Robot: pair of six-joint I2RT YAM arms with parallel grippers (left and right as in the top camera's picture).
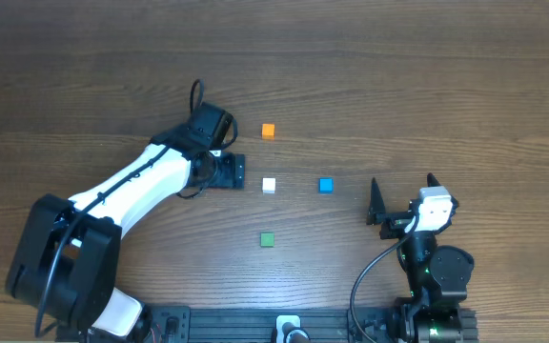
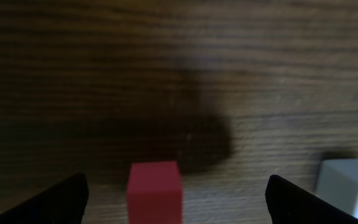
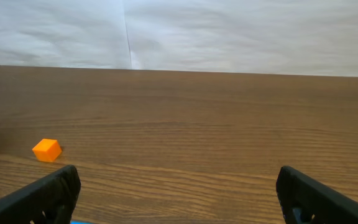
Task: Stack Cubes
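Left gripper (image 2: 178, 182) spread, red cube (image 2: 155, 190) between its fingers, not yet pinched: grasp step. Next: close, lift, place on nearby white cube (image 2: 348, 183). Right gripper (image 1: 400, 197) spread, apart.

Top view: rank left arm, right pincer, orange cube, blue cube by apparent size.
1. left arm
2. right pincer
3. orange cube and blue cube: they look alike, so not ranked.

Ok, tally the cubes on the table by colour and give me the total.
orange cube: 1
white cube: 1
blue cube: 1
green cube: 1
red cube: 1
Total: 5
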